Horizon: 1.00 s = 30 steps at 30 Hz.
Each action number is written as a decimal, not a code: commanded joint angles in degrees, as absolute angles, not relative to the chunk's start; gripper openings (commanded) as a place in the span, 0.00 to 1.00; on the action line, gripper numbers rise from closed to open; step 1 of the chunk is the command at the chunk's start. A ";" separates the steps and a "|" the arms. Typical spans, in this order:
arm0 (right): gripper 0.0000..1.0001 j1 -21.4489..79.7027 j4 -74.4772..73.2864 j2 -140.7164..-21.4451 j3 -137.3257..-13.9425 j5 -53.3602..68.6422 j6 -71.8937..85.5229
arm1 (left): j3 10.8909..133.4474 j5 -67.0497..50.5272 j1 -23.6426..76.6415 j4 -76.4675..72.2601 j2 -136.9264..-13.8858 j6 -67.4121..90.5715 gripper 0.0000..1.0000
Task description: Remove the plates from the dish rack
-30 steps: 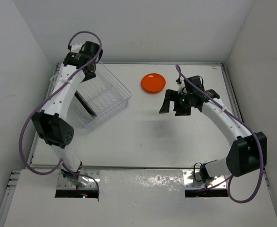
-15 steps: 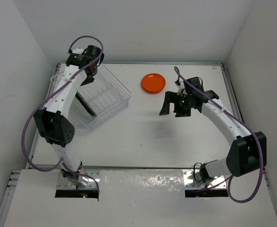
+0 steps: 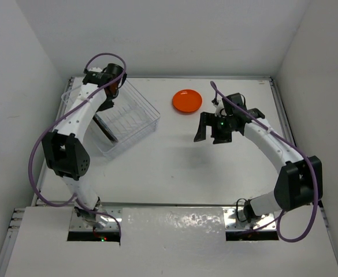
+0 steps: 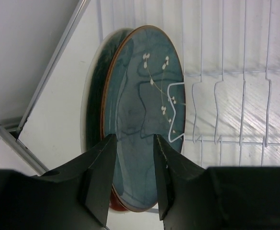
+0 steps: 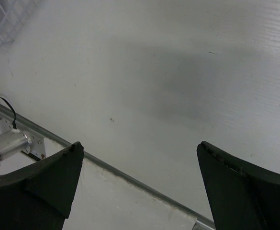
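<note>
The dish rack [image 3: 135, 117], a clear plastic tub, sat at about 10 o'clock on the white counter [image 3: 174, 167], turned at an angle to its edges. The left fingers [image 4: 99, 177] hung over the rack's far-left end. They stood apart, and their tips framed the lower part of a teal plate [image 4: 140, 115].

That plate stood on edge in the rack's slots. It had a thin brown rim and a sprig of small white petals painted toward 1 o'clock on its face. The pictures did not show whether either finger touched the plate. A darker round edge sat tight against it on the 9 o'clock side. A sliver of red rim [image 4: 115, 205] showed at its foot, near 6 o'clock. Whether these belonged to one plate or two could not be told. The rack's pale ribs [image 4: 226, 110] filled the space from the plate toward 3 o'clock.

An orange plate [image 3: 187, 101] lay flat on the counter at about 12 o'clock, well apart from the rack and outside it. The right fingers [image 5: 44, 187] hovered near the counter's middle, with that plate at roughly 11 o'clock from them. They were spread wide with nothing between them but bare counter. Below them ran a metal rail [image 5: 130, 179], with a small silver cylinder [image 5: 8, 143] at 8 o'clock.
</note>
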<state>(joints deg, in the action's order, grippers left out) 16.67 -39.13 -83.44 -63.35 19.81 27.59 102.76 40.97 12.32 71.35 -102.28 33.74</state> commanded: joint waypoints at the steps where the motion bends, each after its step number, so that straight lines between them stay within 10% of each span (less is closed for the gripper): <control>1: 0.99 16.96 -38.85 -83.58 -65.66 20.74 26.81 | 103.00 42.01 11.25 71.19 -99.14 34.19 0.34; 11: 0.99 16.96 -38.76 -84.81 -66.71 20.74 27.16 | 114.17 42.36 11.25 73.47 -101.86 31.29 0.45; 30: 0.99 16.96 -38.67 -84.55 -66.18 20.30 27.60 | 99.50 40.78 10.28 65.74 -97.65 31.82 0.39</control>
<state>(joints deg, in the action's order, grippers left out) 16.67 -39.48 -84.86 -64.34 19.97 27.62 100.75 41.87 11.49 68.77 -100.66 31.70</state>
